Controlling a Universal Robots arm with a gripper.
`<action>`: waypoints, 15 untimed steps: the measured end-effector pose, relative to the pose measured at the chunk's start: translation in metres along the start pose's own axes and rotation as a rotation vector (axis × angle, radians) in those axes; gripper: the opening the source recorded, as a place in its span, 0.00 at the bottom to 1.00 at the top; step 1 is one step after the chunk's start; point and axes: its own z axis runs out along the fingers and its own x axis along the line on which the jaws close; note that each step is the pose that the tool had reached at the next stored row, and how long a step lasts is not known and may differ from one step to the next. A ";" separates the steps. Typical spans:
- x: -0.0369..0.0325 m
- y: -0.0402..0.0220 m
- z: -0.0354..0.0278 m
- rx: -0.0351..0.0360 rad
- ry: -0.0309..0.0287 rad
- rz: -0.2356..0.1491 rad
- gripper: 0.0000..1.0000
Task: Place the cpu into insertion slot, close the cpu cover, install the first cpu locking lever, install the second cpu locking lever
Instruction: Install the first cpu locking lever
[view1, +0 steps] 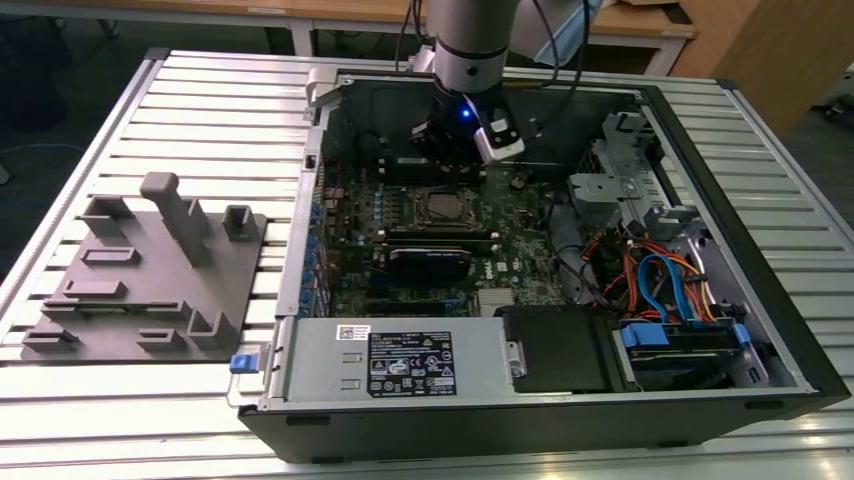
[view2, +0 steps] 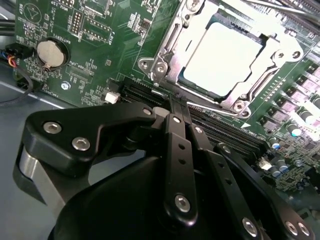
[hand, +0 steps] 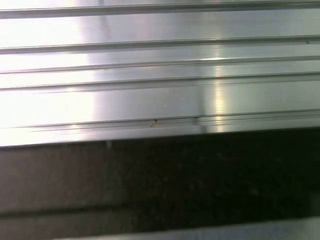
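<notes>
In the second wrist view the cpu (view2: 222, 62), a pale square chip, lies in the insertion slot (view2: 150, 65). The silver cpu cover (view2: 167, 42) lies flat around the chip as a frame. My gripper (view2: 178, 107) hangs just off the slot's edge, over the long memory slots, with its black fingers (view2: 175, 140) pressed together and nothing between them. In the exterior view the gripper (view1: 461, 160) hovers inside the open computer case, just behind the insertion slot (view1: 441, 207). Thin metal rods (view2: 280, 6) run along the slot's far side; I cannot make out the locking levers' position.
A black card (view1: 430, 262) lies across the board in front of the slot. The power supply (view1: 400, 360), a drive bay (view1: 567, 345) and coloured cables (view1: 667, 280) fill the case's near side. A grey fixture block (view1: 147, 270) stands on the slatted table at the exterior view's left. A coin battery (view2: 51, 52) sits on the board.
</notes>
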 end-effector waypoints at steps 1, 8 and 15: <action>0.0000 0.0000 0.0000 0.0000 0.0000 0.000 0.11; -0.0007 -0.0002 0.0007 0.0030 0.0003 0.000 0.11; -0.0010 -0.0016 0.0013 0.0067 0.0007 0.000 0.11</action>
